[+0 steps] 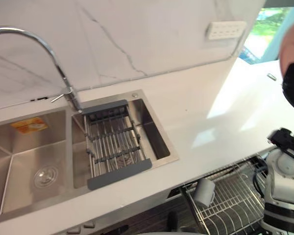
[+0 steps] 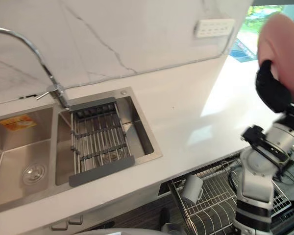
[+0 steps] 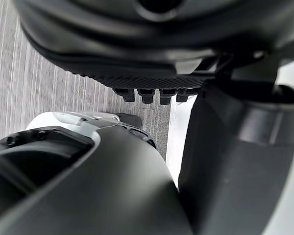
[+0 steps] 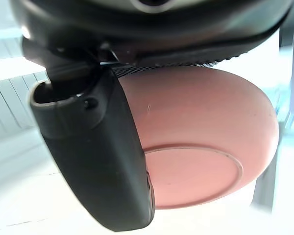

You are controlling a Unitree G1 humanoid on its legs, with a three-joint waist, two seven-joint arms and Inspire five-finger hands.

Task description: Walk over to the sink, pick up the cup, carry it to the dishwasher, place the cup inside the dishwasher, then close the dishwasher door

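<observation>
The pink bowl is held by the right robot hand, the thumb curled round its side, and is raised above the right end of the white bench. Below the bench edge, an open dishwasher rack is seen. The sink lies well apart, to the left. How far the left robot hand is open cannot be told.

I saw the sink set into the countertop, the faucet behind it and a drying rack across its right bowl. A wall socket sat behind, far right of the sink. Below and right of the sink lay the dishwasher rack, a tumbler inside. My right hand held the pink bowl well right of the sink.
</observation>
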